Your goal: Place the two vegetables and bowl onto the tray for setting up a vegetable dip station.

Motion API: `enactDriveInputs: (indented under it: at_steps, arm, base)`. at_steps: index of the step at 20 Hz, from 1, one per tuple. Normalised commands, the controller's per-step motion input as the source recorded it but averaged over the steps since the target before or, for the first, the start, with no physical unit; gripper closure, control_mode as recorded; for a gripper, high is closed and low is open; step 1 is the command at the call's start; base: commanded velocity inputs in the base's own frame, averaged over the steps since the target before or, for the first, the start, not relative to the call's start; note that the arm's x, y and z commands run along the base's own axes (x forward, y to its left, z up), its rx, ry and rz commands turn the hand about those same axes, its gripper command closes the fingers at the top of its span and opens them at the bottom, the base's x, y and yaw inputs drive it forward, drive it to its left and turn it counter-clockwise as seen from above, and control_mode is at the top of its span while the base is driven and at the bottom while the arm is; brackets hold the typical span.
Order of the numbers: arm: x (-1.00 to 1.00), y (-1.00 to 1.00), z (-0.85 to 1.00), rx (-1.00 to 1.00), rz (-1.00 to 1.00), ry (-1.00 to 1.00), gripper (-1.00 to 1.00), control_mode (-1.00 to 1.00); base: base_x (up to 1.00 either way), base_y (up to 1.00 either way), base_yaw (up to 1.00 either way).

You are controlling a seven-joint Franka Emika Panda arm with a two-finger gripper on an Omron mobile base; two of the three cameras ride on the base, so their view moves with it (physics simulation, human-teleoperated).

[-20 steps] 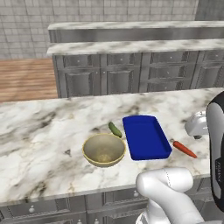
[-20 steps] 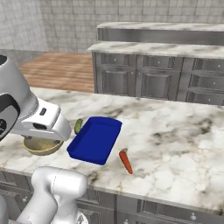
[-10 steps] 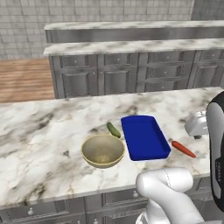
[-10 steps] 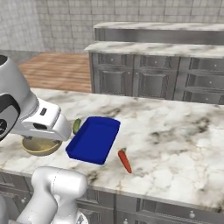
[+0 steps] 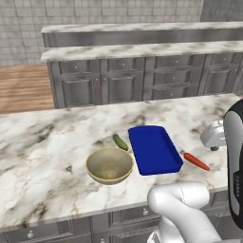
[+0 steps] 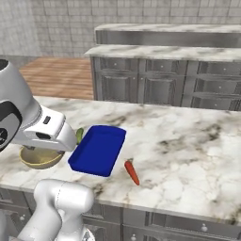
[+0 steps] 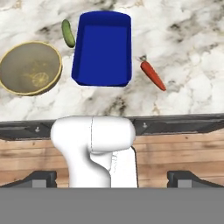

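The deep blue tray [image 5: 154,149] [image 6: 96,150] [image 7: 103,43] lies bare on the marble counter. A stubby green cucumber [image 5: 120,141] [image 6: 79,135] [image 7: 68,33] rests just off its left far corner. On the tray's left stands the yellowish-tan bowl [image 5: 109,165] [image 6: 37,157] [image 7: 29,68], upright. The orange carrot [image 5: 196,161] [image 6: 132,172] [image 7: 152,75] lies on the counter to the tray's right. My gripper [image 7: 112,177] hangs high above the counter's front edge, open, with nothing between its fingertips [image 7: 41,177].
The marble counter [image 5: 47,142] stretches wide to the left and right of these things. Behind it runs a row of grey cabinets [image 5: 142,83] under a second counter. The near counter edge with drawers [image 7: 175,124] lies below the hand.
The whole picture has shifted slightly, so the camera has moved. The tray, bowl, cucumber and carrot lie where they were. The gripper stays open.
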Motion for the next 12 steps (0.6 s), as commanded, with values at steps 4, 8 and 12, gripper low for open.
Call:
enactDriveInputs:
  at_steps: [4,8,12]
  arm:
    - [0.0,0.0,0.0,0.0,0.0,0.0,-1.0,1.0]
    - [0.0,0.0,0.0,0.0,0.0,0.0,-1.0,1.0]
    - [0.0,0.0,0.0,0.0,0.0,0.0,-1.0,1.0]
  base:
    - [0.29,0.0,-0.07]
    - [0.36,0.0,-0.03]
    - [0.34,0.0,-0.01]
